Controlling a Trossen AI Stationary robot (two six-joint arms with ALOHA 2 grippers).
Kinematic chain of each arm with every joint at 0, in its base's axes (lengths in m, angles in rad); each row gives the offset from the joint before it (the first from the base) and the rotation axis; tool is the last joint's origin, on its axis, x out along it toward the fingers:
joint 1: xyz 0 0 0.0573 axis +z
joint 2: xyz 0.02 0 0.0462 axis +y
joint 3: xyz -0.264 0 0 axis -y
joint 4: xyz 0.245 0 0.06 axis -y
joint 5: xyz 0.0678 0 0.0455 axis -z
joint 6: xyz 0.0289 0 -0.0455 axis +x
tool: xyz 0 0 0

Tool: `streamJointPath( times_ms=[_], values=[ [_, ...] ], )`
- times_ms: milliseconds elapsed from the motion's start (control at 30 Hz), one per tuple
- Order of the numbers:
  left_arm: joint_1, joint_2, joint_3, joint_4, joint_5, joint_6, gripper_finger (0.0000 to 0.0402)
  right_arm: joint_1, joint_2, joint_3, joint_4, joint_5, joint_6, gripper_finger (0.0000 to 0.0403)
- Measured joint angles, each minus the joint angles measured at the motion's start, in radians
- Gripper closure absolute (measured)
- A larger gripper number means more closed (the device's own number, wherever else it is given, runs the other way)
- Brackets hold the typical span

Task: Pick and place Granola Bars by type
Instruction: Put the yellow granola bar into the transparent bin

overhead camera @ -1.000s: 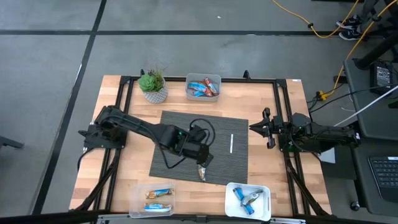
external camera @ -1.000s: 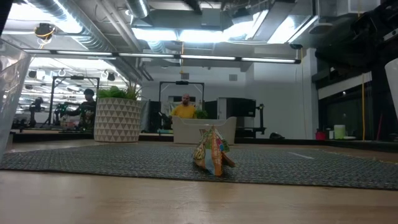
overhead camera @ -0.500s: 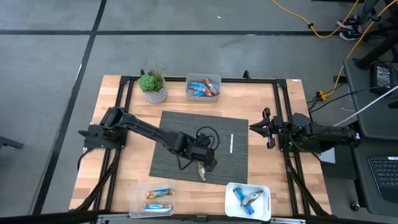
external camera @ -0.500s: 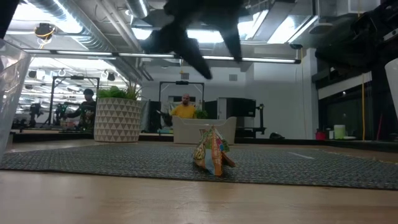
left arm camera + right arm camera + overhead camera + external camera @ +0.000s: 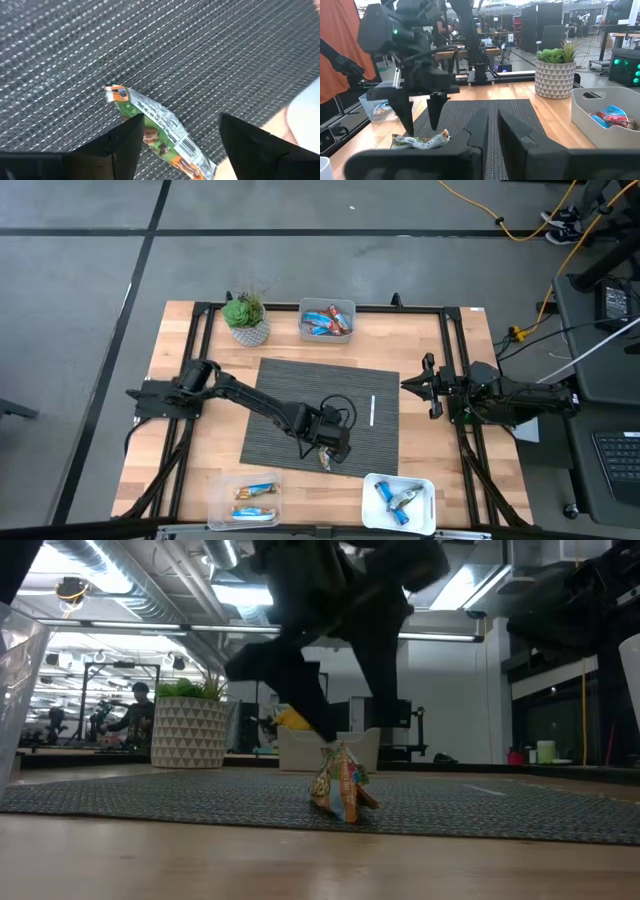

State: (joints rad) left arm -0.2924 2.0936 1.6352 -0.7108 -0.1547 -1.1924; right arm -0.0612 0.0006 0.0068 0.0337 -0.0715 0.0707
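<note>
One granola bar [image 5: 324, 460] in a green-and-orange wrapper lies flat on the dark mat close to its near edge; it also shows in the left wrist view [image 5: 152, 131], the low view [image 5: 341, 787] and the right wrist view [image 5: 420, 142]. My left gripper [image 5: 328, 450] hangs open just above it, pointing down. Its two fingers straddle the bar [image 5: 180, 145], and I see no touch. Other bars lie in three bins. My right gripper [image 5: 408, 385] waits shut at the table's right side, level above the wood.
A far bin [image 5: 346, 307] holds blue and red bars. The near-left bin [image 5: 215, 502] holds gold ones and the near-right bin [image 5: 428, 505] blue and silvery ones. A potted plant [image 5: 247, 320] stands at the far left. A thin white stick [image 5: 372, 410] lies on the mat.
My left gripper has moved toward the table's near edge and a little right, and has come down from above the low view's frame until its open fingers stand just over the green-and-orange bar. The bar has stayed in place.
</note>
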Motion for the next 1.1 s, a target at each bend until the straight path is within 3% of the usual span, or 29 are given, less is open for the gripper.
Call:
streamJointPath(
  times_ms=[367,667,933,1100],
  values=[
    [-0.001,0.058,0.000,-0.007,-0.003,-0.028,0.0157,0.000,0.000,0.000,0.000,0.000,0.000,0.0357],
    [0.010,0.064,0.001,-0.077,-0.079,-0.061,0.0157,0.000,0.000,0.000,0.000,0.000,0.000,0.0357],
    [0.016,0.065,0.023,-0.104,0.003,-0.069,0.0159,0.000,0.000,0.000,0.000,0.000,0.000,0.0357],
    [0.013,0.066,0.086,-0.166,-0.010,-0.053,0.0166,0.000,0.000,0.000,0.000,0.000,0.000,0.0357]
  ],
)
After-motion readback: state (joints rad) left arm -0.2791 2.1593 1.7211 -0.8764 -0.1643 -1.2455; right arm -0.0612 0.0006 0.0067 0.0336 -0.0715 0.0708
